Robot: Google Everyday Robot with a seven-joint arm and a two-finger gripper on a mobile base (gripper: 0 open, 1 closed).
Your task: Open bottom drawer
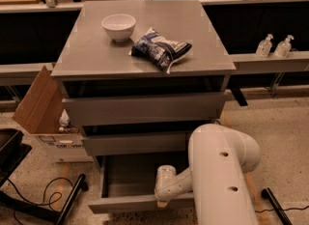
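The grey cabinet (pixel 145 108) has three drawers. The bottom drawer (pixel 128 202) is pulled out well past the two fronts above it, and its plain grey box inside shows. My white arm (pixel 219 171) reaches down in front of the cabinet at the lower right. My gripper (pixel 162 203) is at the top edge of the bottom drawer's front, right of its middle, and the wrist hides most of it.
A white bowl (pixel 118 27) and a dark blue snack bag (pixel 161 49) lie on the cabinet top. An open cardboard box (pixel 46 118) stands at the left. Black cables and a stand (pixel 43 202) lie on the floor lower left. Two bottles (pixel 274 46) stand on a ledge at right.
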